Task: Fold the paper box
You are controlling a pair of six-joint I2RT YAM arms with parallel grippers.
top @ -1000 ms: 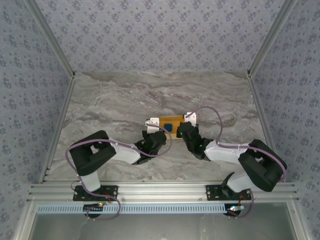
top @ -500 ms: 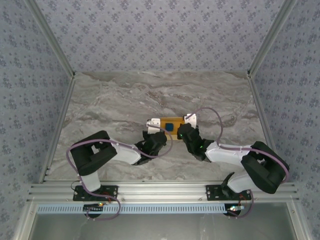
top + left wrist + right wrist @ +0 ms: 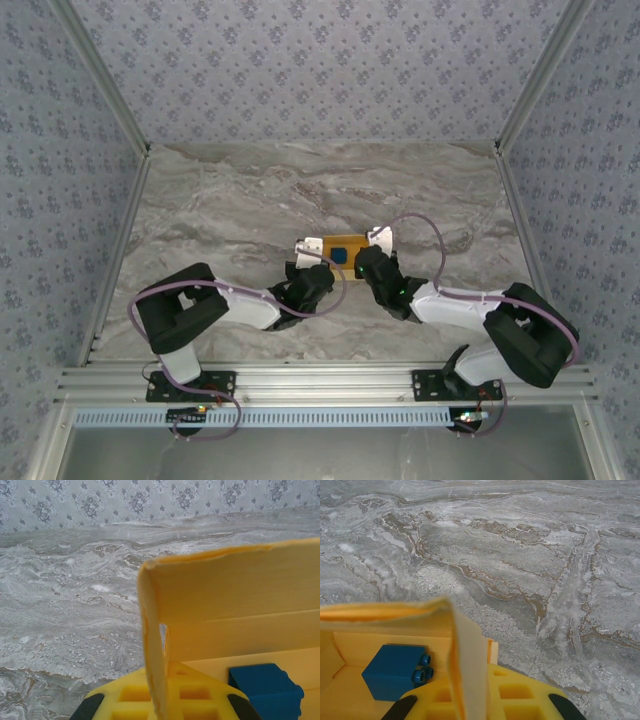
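The paper box (image 3: 328, 243) at centre has shifted slightly right. The left gripper (image 3: 312, 268) and right gripper (image 3: 368, 260) each pinch a flap, probably raising its ends.

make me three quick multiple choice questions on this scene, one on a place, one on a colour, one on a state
1. Where is the blue cube?
A) inside the paper box
B) outside it, to its left
C) on a closed lid

2. What colour is the paper box?
A) white
B) yellow-orange
C) green

3. How does the box's top stand?
A) taped shut
B) pressed flat
C) open, with walls raised

Answers:
1 A: the right wrist view shows the cube on the box floor between its walls.
2 B: the card is yellow-orange in every view.
3 C: the top view looks straight down onto the cube, and a wall stands upright in the left wrist view.
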